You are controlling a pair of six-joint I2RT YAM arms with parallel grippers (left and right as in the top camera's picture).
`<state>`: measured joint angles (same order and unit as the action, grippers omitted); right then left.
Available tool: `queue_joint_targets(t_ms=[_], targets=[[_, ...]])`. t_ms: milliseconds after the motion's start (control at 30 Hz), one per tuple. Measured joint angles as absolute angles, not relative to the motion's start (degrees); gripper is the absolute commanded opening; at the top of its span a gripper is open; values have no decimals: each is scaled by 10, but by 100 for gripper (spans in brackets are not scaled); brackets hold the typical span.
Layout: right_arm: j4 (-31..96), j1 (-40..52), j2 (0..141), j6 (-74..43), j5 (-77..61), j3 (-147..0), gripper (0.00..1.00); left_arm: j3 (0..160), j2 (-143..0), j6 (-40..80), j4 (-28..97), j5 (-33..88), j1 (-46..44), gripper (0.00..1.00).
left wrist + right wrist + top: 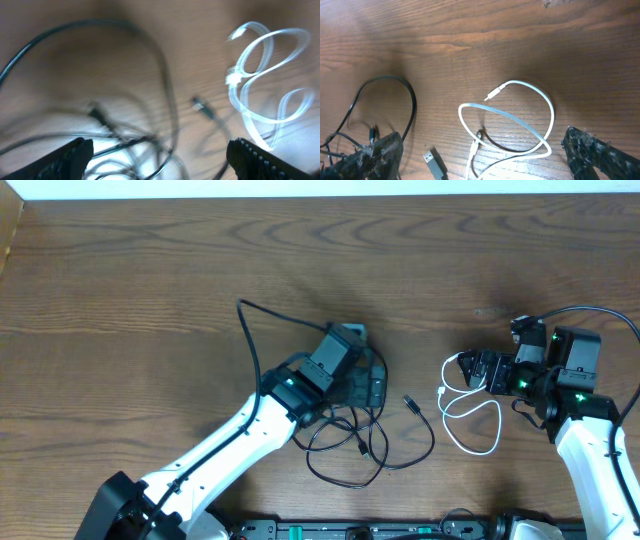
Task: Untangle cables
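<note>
1. Presently, white cable [553, 115]: it lies in loose loops of its own on the table [150, 270], at 3 o'clock of the black cables [358, 442], with bare wood between the two. Judged freed from the bundle.
2. Black cables: a loose heap near 6 o'clock of the table in the overhead view, with loops crossing one another. One long strand arcs out toward 11 o'clock, and a plug end [412, 404] lies out at 2 o'clock of the heap. Judged not yet sorted, so this is the part of the task left to do.
3. Left gripper [160, 147]: it hangs over the 12 o'clock edge of the black heap with its jaws spread wide and nothing between them. Its wrist view is blurred, so contact with the strands below cannot be told.
4. Right gripper [480, 142]: it is at 1 o'clock of the white cable, jaws spread wide. The white loops lie on the wood below and between the fingers, not pinched.
</note>
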<state>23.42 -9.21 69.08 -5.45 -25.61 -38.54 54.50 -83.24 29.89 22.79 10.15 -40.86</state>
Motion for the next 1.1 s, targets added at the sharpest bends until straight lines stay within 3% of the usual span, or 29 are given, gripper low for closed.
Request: queue_joint_targets(t_ms=[67,100,267,300,333,533,767,900,933,1100], targets=[[234,-92,691,-62,-257,-385,93,545,-832,293,270,101,-397,92],[236,-92,691,-70,-258,-385,90,545,-832,289,291,98,-390,100],[288,-92,691,-112,-275,-387,82,545,-832,280,376,79,-370,98],[316,-91,691,-122,-277,-391,86,545,-832,279,384,77,-369,98],[339,-91,691,-129,-279,-396,99,545,-832,279,388,75,-370,98],[479,-56,692,-150,-293,-453,99,545,-832,272,390,73,-370,98],[551,-41,692,-153,-340,-472,99,545,-832,271,390,73,-370,98],[575,-40,692,-157,-349,-471,86,545,-832,271,390,73,-370,98],[575,-40,692,-159,-350,-469,74,545,-832,271,390,73,-370,98],[574,-40,692,-189,-325,-447,48,545,-833,271,390,73,-370,98]])
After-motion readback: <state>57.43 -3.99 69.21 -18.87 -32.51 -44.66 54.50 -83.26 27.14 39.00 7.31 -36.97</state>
